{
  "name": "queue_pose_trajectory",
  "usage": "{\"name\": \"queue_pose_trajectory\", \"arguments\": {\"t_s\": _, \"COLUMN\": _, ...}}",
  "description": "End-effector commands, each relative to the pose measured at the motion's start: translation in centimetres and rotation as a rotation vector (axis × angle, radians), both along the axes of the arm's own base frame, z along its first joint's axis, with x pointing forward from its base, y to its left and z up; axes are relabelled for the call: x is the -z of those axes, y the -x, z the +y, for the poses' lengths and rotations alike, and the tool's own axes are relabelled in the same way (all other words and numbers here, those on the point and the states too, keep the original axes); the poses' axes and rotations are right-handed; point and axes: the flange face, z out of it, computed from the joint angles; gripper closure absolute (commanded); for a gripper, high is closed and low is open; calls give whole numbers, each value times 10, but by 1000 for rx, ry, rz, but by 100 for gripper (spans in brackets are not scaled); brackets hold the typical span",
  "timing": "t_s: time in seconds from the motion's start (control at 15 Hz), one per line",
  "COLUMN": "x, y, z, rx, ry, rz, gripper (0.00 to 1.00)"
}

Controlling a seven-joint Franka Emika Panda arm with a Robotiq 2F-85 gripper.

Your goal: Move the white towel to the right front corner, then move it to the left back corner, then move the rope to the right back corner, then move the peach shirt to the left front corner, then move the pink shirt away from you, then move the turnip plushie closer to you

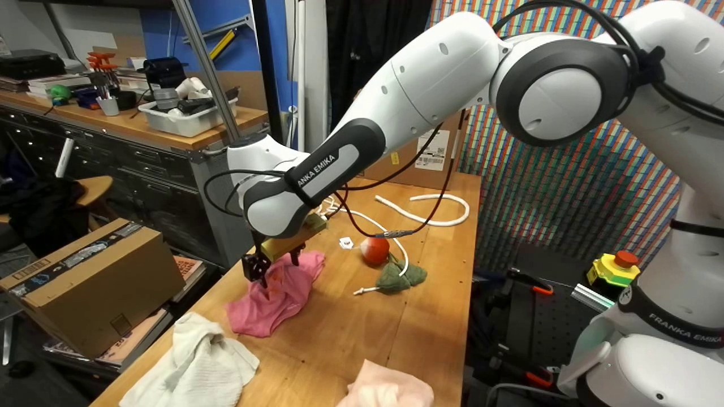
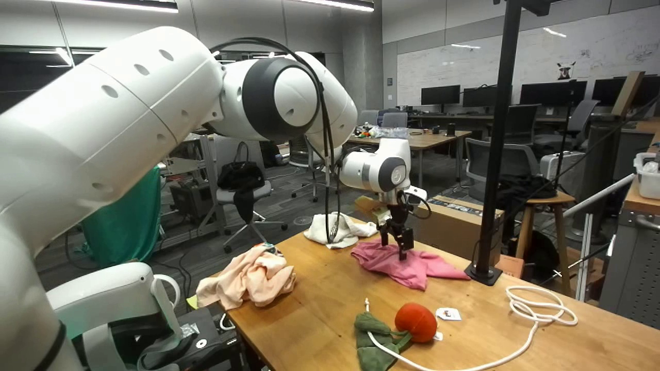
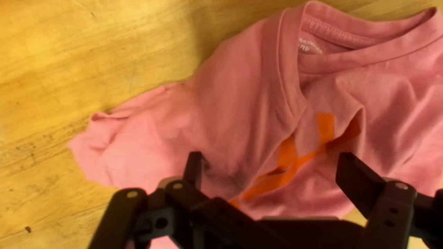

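Observation:
The pink shirt (image 1: 271, 311) lies crumpled near the table's edge, with orange print showing in the wrist view. Over it my gripper (image 3: 271, 155) points down, fingers wide apart and nothing clasped between them; whether the tips touch the fabric I cannot tell. Beside the pink shirt rests the white towel (image 1: 198, 362), bunched up. The peach shirt (image 2: 252, 278) sits in a heap at another table edge. On the bare wood lies the turnip plushie (image 2: 415, 322), red body with green leaves. The white rope (image 1: 444, 223) winds across the table and over those leaves.
A black post (image 2: 495, 154) is fixed at the table's edge close to the pink shirt. Off the table, a cardboard box (image 1: 96, 288) stands near the gripper's side. A small white card (image 1: 346, 243) lies by the plushie. Cables hang from the arm.

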Motion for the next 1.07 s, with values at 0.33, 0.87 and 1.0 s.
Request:
{"name": "queue_pose_trajectory", "arguments": {"t_s": 0.33, "x": -78, "y": 35, "z": -35, "rx": 74, "ry": 40, "rz": 14, "gripper": 0}}
{"name": "queue_pose_trajectory", "arguments": {"t_s": 0.87, "x": -87, "y": 104, "z": -118, "rx": 201, "ry": 70, "rz": 109, "gripper": 0}}
{"name": "queue_pose_trajectory", "arguments": {"t_s": 1.0, "x": -82, "y": 120, "z": -131, "rx": 219, "ry": 67, "rz": 140, "gripper": 0}}
